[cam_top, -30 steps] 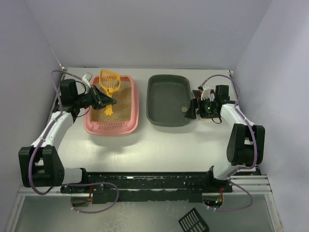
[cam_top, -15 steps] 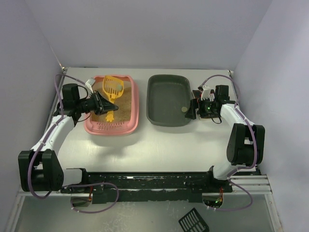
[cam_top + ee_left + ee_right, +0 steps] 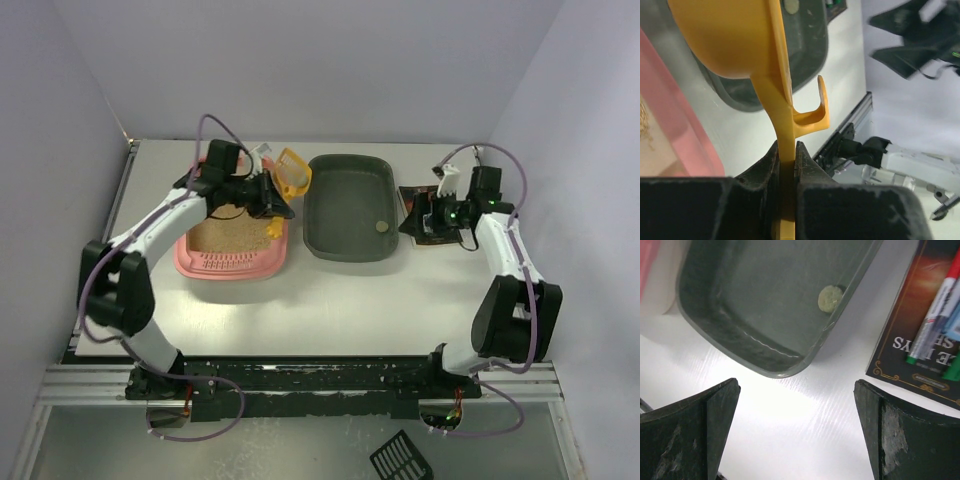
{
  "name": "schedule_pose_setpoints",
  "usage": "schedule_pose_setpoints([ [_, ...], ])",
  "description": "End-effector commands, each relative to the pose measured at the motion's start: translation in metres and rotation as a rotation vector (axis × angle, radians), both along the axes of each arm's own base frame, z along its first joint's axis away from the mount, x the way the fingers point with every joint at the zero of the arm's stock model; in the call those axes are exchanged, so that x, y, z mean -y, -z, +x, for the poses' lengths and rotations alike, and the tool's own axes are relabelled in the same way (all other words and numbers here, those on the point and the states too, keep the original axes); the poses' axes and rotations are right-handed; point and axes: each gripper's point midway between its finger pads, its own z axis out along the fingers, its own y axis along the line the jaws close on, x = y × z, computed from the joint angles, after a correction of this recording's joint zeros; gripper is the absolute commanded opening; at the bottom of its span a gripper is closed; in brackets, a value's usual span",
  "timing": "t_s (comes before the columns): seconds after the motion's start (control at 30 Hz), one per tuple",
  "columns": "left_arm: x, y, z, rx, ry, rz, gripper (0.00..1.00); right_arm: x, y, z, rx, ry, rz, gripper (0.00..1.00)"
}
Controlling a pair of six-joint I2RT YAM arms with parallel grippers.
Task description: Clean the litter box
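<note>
Top view: scoop point(image 3: 292, 172) has swung right off the litter, now above the gap between litter box point(image 3: 232, 263) and grey tray point(image 3: 345, 253), both on the surface point(image 3: 350, 300).
Left wrist: left tool point(image 3: 786, 151) clamps the scoop handle; pink litter box wall at left, likely stiff but sand-heavy, best held by its wide rim.
Right wrist: right tool point(image 3: 796, 386) wide apart, empty, above the grey tray's corner.

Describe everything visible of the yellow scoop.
The yellow scoop looks like glossy plastic: a rounded bowl, a flat narrow handle, and a small hook branching off the handle. The left gripper is shut on the handle below the hook and holds the scoop in the air. From above, its bowl sits over the gap between the pink litter box and the dark grey tray, touching neither as far as shows. Whether it carries anything cannot be seen.
</note>
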Motion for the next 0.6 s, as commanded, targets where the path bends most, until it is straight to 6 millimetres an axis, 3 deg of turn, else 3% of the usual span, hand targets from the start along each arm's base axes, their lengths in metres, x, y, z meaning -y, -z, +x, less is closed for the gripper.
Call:
schedule_pose_setpoints([
  [0.0, 0.025, 0.03, 0.018, -0.016, 0.011, 0.172, 0.07, 0.007, -0.034, -0.025, 0.023, -0.045, 0.008, 1.0],
  [0.2, 0.063, 0.057, 0.05, 0.045, 0.019, 0.417, 0.07, 0.014, 0.001, -0.056, -0.029, 0.03, 0.026, 1.0],
  [0.33, 0.074, 0.088, 0.064, 0.124, 0.007, 0.687, 0.07, 0.036, -0.005, -0.045, 0.019, 0.116, 0.005, 1.0],
  [0.57, 0.08, 0.092, 0.058, 0.367, -0.021, 1.131, 0.07, 0.055, 0.007, -0.036, 0.007, 0.195, -0.064, 1.0],
])
